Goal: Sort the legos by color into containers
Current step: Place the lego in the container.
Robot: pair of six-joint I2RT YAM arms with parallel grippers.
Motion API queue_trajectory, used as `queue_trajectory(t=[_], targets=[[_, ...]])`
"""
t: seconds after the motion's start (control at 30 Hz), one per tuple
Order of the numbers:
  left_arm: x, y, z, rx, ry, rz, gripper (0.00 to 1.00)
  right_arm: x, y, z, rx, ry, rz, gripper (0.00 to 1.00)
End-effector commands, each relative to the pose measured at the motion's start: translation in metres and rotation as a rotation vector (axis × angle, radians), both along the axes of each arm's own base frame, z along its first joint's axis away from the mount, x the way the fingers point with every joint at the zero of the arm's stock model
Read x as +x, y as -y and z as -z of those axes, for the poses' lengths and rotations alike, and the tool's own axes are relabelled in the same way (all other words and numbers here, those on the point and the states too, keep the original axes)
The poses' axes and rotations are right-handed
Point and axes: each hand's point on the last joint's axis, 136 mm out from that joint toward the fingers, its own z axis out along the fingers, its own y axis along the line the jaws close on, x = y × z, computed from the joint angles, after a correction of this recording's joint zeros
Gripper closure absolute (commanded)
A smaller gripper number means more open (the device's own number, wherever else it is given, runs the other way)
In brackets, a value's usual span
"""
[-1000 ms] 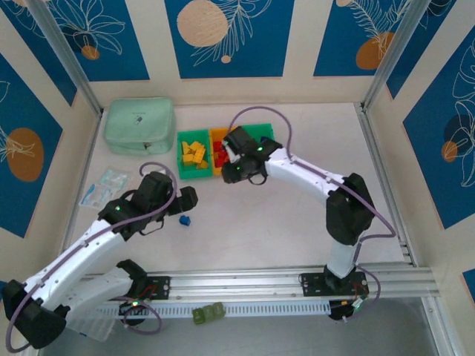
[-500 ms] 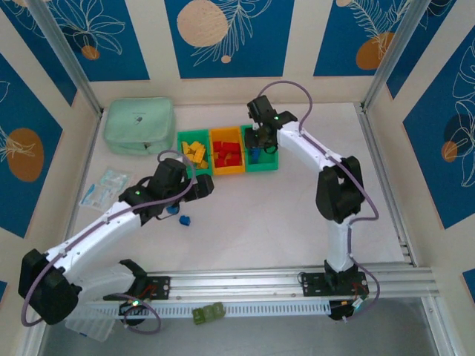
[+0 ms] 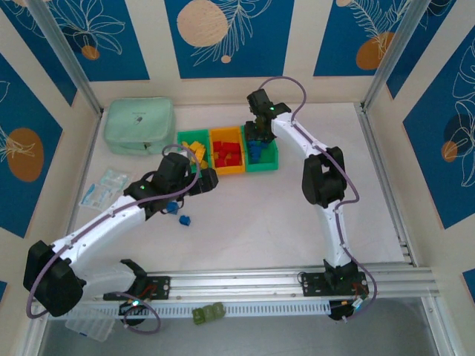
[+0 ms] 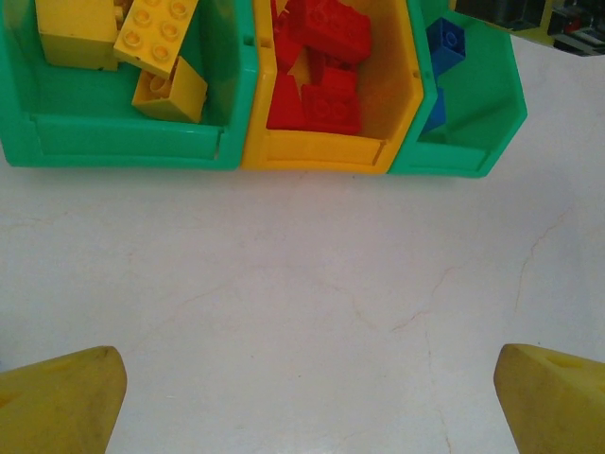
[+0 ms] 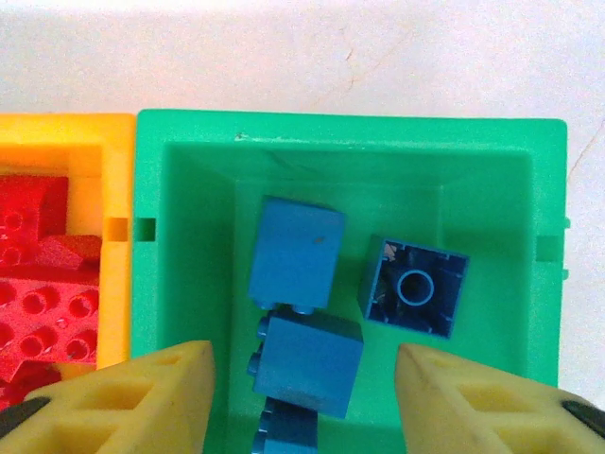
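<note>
Right, I read this as the drop end of a blue run. My right tool (image 5: 304, 397) hangs over the right-hand green bin (image 5: 350, 128), its jaws partly apart with nothing between them. A blue brick lies in the bin under the gap, touching neither pad, so I take it as delivered.

My left tool (image 4: 307, 407) is spread as wide as it goes and empty, well up over bare tabletop (image 4: 302, 284) just in front of the bin row.

Next move, as I judge it: lift the right tool straight up clear of the bin walls, then move it left over the orange-yellow bin and close it there. The left tool is the nearer one to the loose blue brick on the tabletop, though it faces the bins and would have to pull back and turn down onto the brick. There is another blue patch just beside that arm, and I cannot tell whether it is a brick.

Counts:
- Three bins joined in a row.
- Blue bricks (image 5: 296, 251) in the right-hand green bin: four that I can make out (one upside down, one cut off at the frame edge).
- Red bricks (image 4: 331, 95) in the orange-yellow bin (image 4: 326, 149): a heap, at least four.
- Yellow bricks (image 4: 156, 33) in the left-hand green bin (image 4: 123, 142): at least three.
</note>
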Motion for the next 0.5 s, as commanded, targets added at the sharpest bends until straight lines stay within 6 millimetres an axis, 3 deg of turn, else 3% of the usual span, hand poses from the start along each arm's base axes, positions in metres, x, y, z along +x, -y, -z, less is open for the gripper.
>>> queue_trajectory(t=[0.0,0.2,0.47], targets=[[0.004,0.004,-0.022,-0.032,0.056,0.025,0.01,-0.018,-0.004,-0.033,0.018,0.032,-0.022,0.45],[-0.008,-0.008,-0.023,-0.027,0.064,0.014,0.01,-0.072,-0.029,-0.041,0.035,0.021,-0.097,0.41],[-0.038,-0.041,-0.009,0.027,0.014,-0.032,0.01,-0.152,-0.080,-0.032,0.070,-0.047,-0.233,0.36]])
